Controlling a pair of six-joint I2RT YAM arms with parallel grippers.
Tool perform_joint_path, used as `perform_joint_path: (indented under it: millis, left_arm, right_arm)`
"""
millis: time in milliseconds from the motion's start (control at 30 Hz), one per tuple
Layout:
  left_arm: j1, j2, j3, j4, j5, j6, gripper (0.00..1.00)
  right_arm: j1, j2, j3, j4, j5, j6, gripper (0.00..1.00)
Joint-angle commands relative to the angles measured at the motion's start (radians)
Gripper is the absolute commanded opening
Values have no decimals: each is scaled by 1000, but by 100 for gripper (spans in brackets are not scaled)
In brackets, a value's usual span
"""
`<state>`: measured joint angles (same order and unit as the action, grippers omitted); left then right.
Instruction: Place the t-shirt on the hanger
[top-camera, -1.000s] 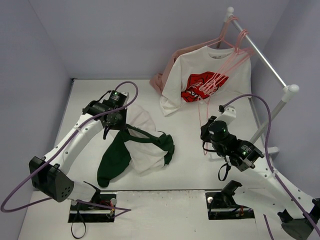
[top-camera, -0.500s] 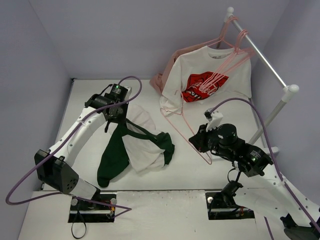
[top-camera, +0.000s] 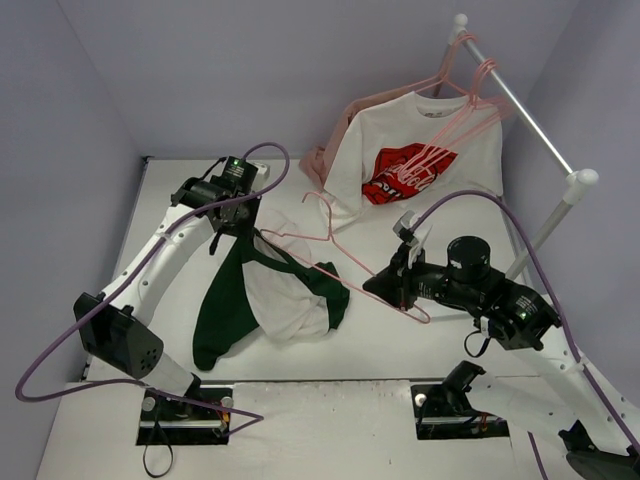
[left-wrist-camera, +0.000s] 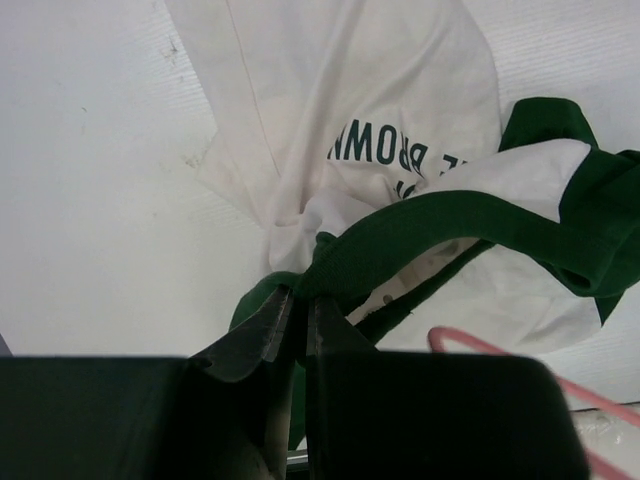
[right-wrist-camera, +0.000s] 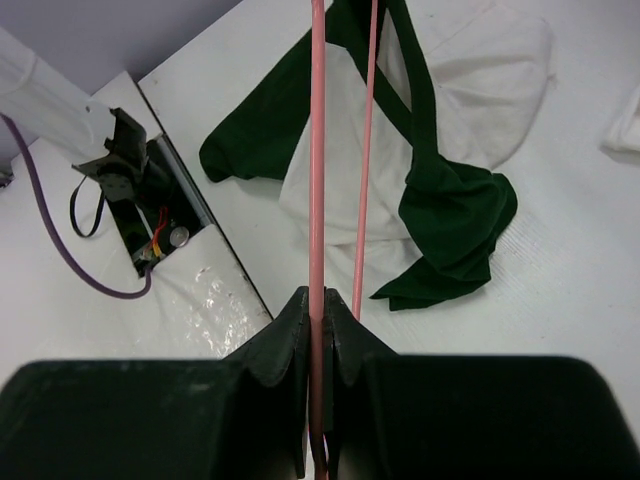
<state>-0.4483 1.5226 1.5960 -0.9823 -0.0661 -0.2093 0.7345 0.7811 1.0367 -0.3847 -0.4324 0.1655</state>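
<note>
Hanger (right-wrist-camera: 317, 150) and t-shirt (top-camera: 270, 300) being gripped mid-frame above the table (top-camera: 212, 241).
The hanger is being clamped diagonally in the right jaws, hook pointing upper left; the t-shirt's green trim is being pinched by the left jaws.

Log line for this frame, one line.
left gripper shut on t-shirt, green band | right gripper shut on pink hanger | pink hanger beside t-shirt, not yet inserted

The t-shirt (top-camera: 275, 300) is white with dark green sleeves and collar band, plus dark lettering on the white. The hanger (right-wrist-camera: 318, 150) is plain pink. Near the white table's (top-camera: 380, 345) far edge, 1 white shirt (top-camera: 380, 130) bears a red print beside a pale pink garment (top-camera: 318, 162).
</note>
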Motion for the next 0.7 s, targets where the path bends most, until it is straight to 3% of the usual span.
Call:
perform_joint_path:
  millis: [0,667]
  left_arm:
    - [9,-14,50,-10,38,-19,0]
    - [-13,-91,51,-80,141,-72,0]
  right_arm:
    - [6,9,27,69,-91,-63,0]
    - [3,75,-104,231,-154,-136,0]
